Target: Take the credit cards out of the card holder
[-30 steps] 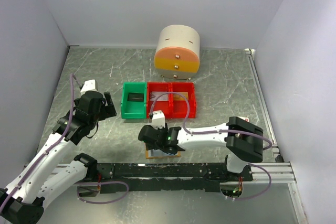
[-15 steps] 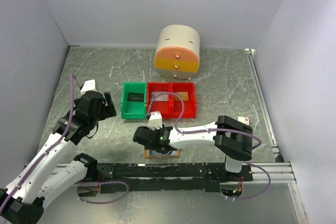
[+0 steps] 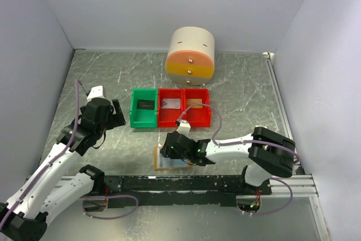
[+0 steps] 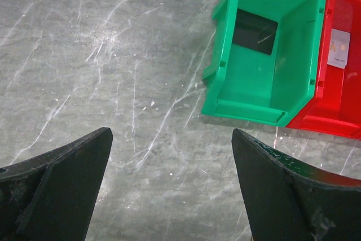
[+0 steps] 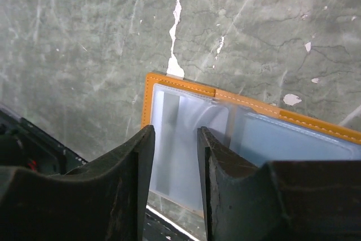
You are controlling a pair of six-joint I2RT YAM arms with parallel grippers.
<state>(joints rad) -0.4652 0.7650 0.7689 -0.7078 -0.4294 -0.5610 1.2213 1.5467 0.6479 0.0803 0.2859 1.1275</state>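
One second on, the right end effector (image 5: 172, 131) has shifted rightward and narrowed. Its jaws stand slightly parted over the open card holder (image 5: 186, 111), clamping nothing we can see. The holder lies flat on the surface (image 3: 113, 77), pale pockets up, its long axis along the black rail (image 3: 180, 183) just beside it. A green bin (image 4: 251, 108) and red bins (image 3: 192, 121) sit behind it. The left end effector (image 4: 171, 134) gapes wide near the green one.

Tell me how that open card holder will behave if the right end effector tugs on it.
The card holder lies open and flat with a thin stitched rim, so it probably bends rather than staying stiff. It looks light on the smooth table, so a tug may drag it along.
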